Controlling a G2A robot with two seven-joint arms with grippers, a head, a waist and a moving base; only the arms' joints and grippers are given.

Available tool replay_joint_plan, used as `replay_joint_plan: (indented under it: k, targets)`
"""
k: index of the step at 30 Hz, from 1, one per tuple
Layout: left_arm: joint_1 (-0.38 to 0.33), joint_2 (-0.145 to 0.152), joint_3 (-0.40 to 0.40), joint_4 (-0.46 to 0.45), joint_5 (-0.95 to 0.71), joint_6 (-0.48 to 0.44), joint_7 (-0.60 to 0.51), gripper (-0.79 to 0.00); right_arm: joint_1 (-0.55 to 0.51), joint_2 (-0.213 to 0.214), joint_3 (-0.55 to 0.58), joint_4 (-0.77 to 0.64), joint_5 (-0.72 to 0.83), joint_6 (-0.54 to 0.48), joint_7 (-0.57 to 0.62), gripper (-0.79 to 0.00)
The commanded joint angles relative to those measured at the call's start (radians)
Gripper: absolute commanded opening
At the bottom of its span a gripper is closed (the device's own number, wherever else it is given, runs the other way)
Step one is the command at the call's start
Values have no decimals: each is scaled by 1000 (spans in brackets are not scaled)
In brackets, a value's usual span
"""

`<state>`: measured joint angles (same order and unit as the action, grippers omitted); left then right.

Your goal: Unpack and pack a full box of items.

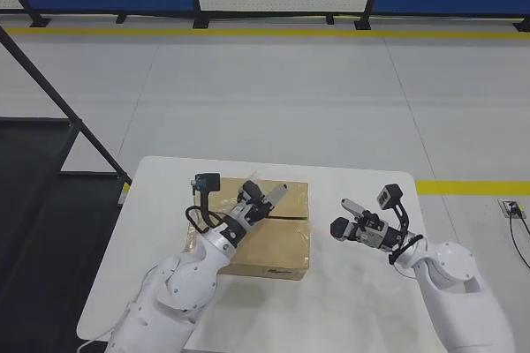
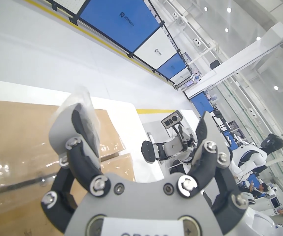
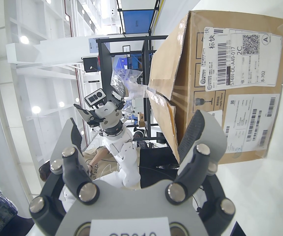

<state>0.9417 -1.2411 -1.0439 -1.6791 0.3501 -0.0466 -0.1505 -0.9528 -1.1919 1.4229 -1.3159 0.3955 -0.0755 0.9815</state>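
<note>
Shipping label (image 3: 239, 57), barcode sticker (image 3: 250, 121) on box (image 3: 190, 74) side; logo on blue panel (image 2: 121, 18)

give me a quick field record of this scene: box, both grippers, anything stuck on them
box: cardboard, on the white table, top flaps folded down
labels: printed stickers on one side of the box
left gripper: open, above the box top
film: clear plastic scrap clinging to the left gripper
right gripper: open, empty, beside the box and apart from it
</note>
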Motion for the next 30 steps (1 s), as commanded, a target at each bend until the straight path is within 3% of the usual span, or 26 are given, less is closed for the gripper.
replay_joint_plan:
  k: [1, 30]
  targets:
    - [-5, -5, 14, 10, 8, -1, -3, 0, -2, 2, 1, 0, 2, 0, 0, 0]
    - [-41, -63, 132, 83, 94, -18, -18, 0, -3, 18, -11, 27, 39, -25, -1, 0]
